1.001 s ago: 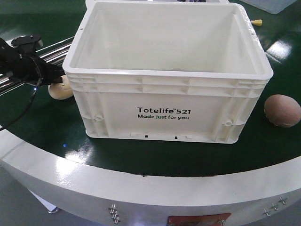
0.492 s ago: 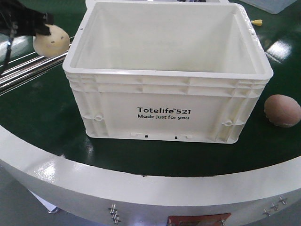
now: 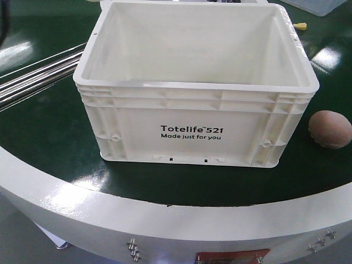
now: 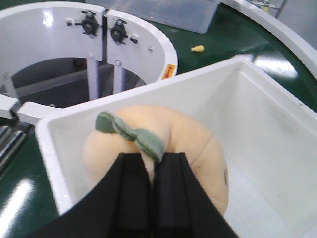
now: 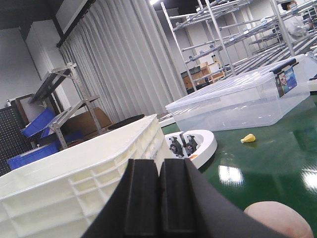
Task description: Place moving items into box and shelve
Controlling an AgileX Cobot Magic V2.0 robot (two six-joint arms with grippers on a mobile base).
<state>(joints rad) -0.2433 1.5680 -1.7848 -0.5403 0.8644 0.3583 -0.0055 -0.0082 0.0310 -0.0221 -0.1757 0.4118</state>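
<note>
The box (image 3: pixel 192 132), a large white crate with black print, stands open on the green belt. Its inside shows nothing in the front view. In the left wrist view my left gripper (image 4: pixel 152 159) is shut on the pale beige lump (image 4: pixel 198 153) just under its green stem (image 4: pixel 129 131), holding it above the box's corner (image 4: pixel 44 130). The reddish-brown lump (image 3: pixel 330 129) lies on the belt right of the box. My right gripper (image 5: pixel 159 166) is shut on nothing, near the height of the box's rim, with that lump (image 5: pixel 277 218) at its lower right.
Steel rails (image 3: pixel 38 71) run along the belt left of the box. A white curved rim (image 3: pixel 110 214) borders the near side. A clear plastic bin (image 5: pixel 242 99) and a small yellow piece (image 5: pixel 247 138) lie farther back, beside a white inner ring (image 4: pixel 133 44).
The left gripper has lifted the beige lump from the belt left of the box, up and out of the front view. The box and the reddish-brown lump have not moved.
</note>
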